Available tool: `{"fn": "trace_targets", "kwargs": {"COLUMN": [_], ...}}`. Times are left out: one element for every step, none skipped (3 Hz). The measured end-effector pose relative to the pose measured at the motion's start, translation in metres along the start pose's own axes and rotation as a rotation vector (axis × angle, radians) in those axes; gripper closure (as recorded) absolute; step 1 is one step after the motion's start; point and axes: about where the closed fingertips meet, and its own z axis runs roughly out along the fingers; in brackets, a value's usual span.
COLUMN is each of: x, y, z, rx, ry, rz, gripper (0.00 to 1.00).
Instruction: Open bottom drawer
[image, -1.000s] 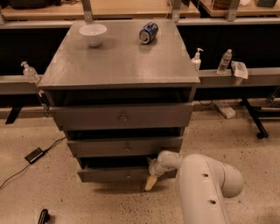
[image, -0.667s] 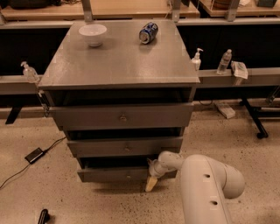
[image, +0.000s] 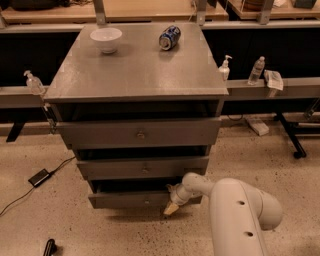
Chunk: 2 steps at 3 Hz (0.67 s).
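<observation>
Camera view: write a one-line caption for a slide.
Gripper at the front of the bottom drawer, right of its knob; bowl and can on the cabinet top.

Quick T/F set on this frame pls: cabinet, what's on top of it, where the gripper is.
1. A white bowl sits on the cabinet top, towards the back left. True.
2. The can on the cabinet top stands upright. False: it lies on its side.
3. The gripper is at the front of the bottom drawer. True.
4. The gripper is left of the bottom drawer's knob. False: it is to the right of the knob, near the drawer's right end.
</observation>
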Motion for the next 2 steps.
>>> {"fn": "trace_targets", "kwargs": {"x": [-0.0034,-0.0062], "y": [0.0084,0.0079], "z": [-0.0011,-0.0060], "rx": [-0.029,-0.029], "ry": [-0.013,-0.013], "rz": [0.007,0.007], "gripper": [0.67,0.90]}}
